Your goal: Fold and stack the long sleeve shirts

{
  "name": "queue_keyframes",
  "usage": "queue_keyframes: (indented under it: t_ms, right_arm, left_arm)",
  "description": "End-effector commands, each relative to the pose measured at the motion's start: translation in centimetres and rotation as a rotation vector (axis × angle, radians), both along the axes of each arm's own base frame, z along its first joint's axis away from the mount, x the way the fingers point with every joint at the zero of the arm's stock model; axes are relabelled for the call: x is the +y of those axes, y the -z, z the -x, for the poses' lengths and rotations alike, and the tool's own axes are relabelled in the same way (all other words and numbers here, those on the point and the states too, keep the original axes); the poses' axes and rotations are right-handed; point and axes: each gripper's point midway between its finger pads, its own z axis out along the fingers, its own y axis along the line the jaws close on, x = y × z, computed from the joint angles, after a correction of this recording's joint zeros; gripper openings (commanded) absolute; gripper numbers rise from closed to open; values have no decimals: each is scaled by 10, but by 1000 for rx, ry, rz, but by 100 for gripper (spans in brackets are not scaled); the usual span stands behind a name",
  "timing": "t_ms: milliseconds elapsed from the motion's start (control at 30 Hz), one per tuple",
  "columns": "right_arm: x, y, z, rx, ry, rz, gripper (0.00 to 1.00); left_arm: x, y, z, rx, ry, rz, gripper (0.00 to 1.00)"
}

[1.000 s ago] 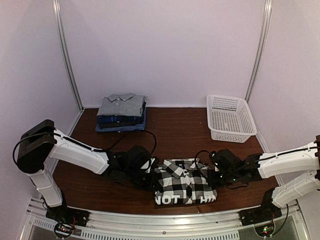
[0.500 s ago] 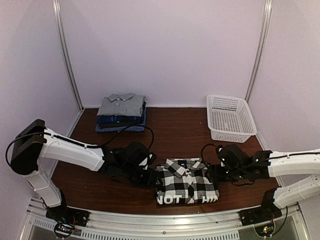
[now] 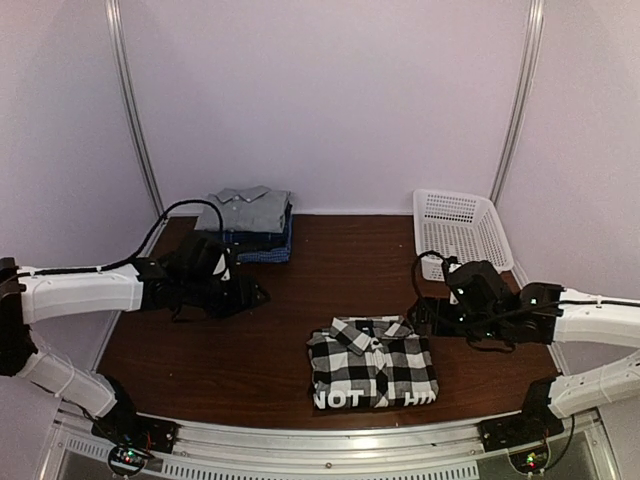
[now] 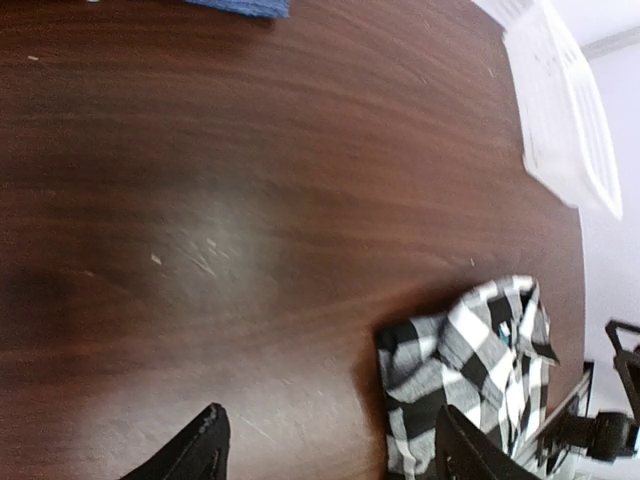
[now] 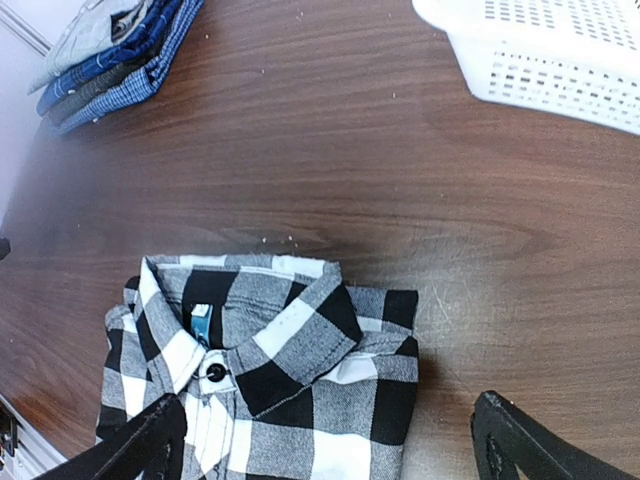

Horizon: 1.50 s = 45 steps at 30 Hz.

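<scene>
The folded black-and-white checked shirt [image 3: 372, 364] lies flat at the bench's [image 3: 340, 265] 6 o'clock, near the front edge. Its collar points to 12 o'clock, and a dark strip with white letters runs along its near edge. Nothing touches it.

The left hand [image 4: 330, 455] hovers well apart from the shirt, at its 10 o'clock, with its fingers spread and nothing between them. The right hand [image 5: 340, 445] hangs near the shirt's 2 o'clock corner, its fingers wide apart and empty.

A stack of folded shirts [image 3: 243, 238] sits at the bench's 10 o'clock by the back wall, a grey shirt [image 3: 243, 208] on top and blue ones beneath. A white basket [image 3: 460, 235] stands at 2 o'clock.
</scene>
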Motion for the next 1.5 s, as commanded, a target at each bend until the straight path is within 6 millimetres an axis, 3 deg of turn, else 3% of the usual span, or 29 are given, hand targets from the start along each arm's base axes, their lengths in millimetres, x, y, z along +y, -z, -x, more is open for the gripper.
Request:
queue_keyframes:
  t_ms: [0,233,667,867,1033,1467]
  right_arm:
    - [-7,-31,-15,-98,46,12,100]
    - [0,-51,-23,-144,32,5,100]
    - [0,-89,-26,-219,21,-39,98]
    - [-2,-102,-25,-234,19,-60,96]
    - [-4,-105,-22,-235,18,-75,95]
    - [-7,-102,-16,-213,21,-94,93]
  left_arm:
    - [36,-13,-38,-49,-142,80,72]
    - [85,-16,-106,-94,-368,196,70]
    - [88,29,-196,-80,-490,295,61]
    - [92,67,-215,-23,-539,293,54]
    - [107,88,-227,-7,-602,271,52]
    - [126,110,-241,33,-692,288,43]
